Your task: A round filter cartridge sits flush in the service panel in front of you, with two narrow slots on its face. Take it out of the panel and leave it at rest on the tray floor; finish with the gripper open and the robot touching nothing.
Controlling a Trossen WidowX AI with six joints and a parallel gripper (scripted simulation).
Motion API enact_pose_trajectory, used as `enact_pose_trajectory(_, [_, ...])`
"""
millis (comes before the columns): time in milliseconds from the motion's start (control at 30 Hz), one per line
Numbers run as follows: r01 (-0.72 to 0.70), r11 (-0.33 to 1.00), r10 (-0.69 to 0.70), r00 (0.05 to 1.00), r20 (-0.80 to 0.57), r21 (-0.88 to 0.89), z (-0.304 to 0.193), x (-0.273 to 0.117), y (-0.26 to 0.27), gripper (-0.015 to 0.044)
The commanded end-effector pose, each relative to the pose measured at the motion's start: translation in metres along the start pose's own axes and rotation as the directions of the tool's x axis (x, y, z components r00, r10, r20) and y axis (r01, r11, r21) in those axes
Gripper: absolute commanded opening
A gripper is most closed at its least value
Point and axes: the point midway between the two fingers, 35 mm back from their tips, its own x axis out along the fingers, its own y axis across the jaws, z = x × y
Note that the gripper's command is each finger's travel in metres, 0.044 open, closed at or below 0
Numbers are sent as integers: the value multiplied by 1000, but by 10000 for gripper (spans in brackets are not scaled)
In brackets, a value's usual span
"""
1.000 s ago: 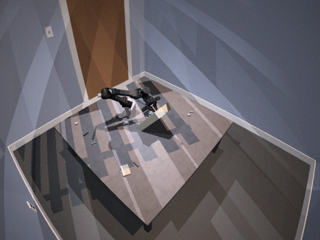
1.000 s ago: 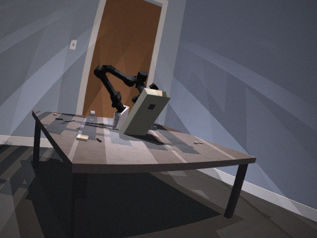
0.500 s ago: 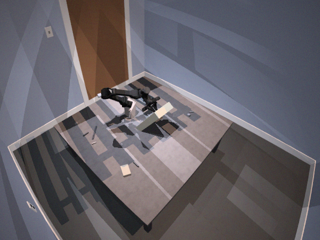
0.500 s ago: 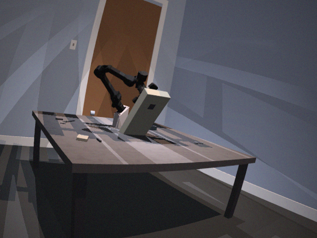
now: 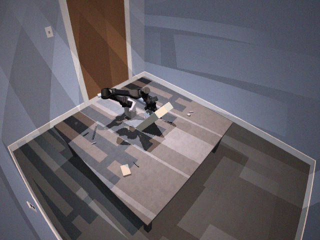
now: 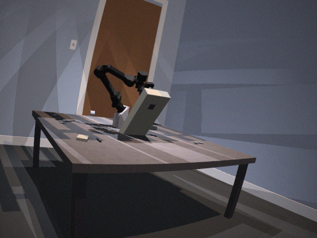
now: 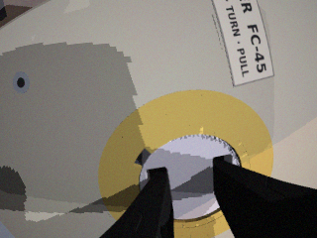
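Wrist view: the claw (image 7: 188, 173) reaches down to the round filter (image 7: 190, 195), fingers a modest gap apart — partly closed, with the filter's face gripped between them, a fingertip at each of two opposite sides. The filter sits in the panel (image 5: 147, 122) (image 6: 145, 115) (image 7: 173, 64), inside a yellow ring (image 7: 185, 111). A white label (image 7: 250, 47) is near the ring, its visible words including "TURN" and "PULL". A small round hole with a blue-grey rim (image 7: 16, 78) is on the left of that picture.

From outside, the panel leans on the surface (image 5: 180, 155) (image 6: 143, 153), its back showing a small dark square (image 6: 151, 106). The black arm (image 5: 124, 93) (image 6: 116, 72) arches over from the left and comes down behind the panel, which hides the fingertips in the exterior view. A pale block (image 5: 125, 170) (image 6: 82, 138) lies at the near left, a small dark bar (image 5: 136, 164) (image 6: 99, 140) just beside it — apart, not touching. Two small pale pieces (image 5: 188, 114) (image 6: 196, 143) lie to the right.
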Motion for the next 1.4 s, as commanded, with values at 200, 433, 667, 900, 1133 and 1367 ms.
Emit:
enact_pose_trajectory(200, [-10,941,7,1000,9,338,0,6,0,0])
enact_pose_trajectory(433, [-11,831,7,1000,9,556,0,6,0,0])
enact_pose_trajectory(667, [-12,677,8,1000,9,736,0,5,0,0])
enact_pose_trajectory(900, [-17,694,12,1000,12,720,1,0,0,0])
enact_pose_trajectory(1133, [-32,705,25,999,20,708,6,-29,0,0])
enact_pose_trajectory(1367, [-27,720,21,1000,17,693,3,-58,0,0])
